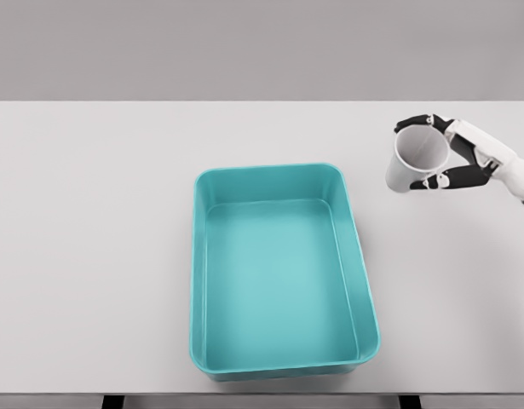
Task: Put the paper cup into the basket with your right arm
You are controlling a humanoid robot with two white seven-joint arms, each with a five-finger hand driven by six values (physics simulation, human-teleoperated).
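A white paper cup is held at the right side of the table, tilted so its open mouth faces toward me and up. My right hand is shut on the cup, with dark fingers wrapped over its rim and under its side. The teal basket sits in the middle of the table, rectangular and with nothing in it. The cup is to the right of the basket's far right corner, apart from it. My left arm is out of view.
The white table spreads wide on the left of the basket. Its far edge runs along a grey wall, and its front edge lies just below the basket.
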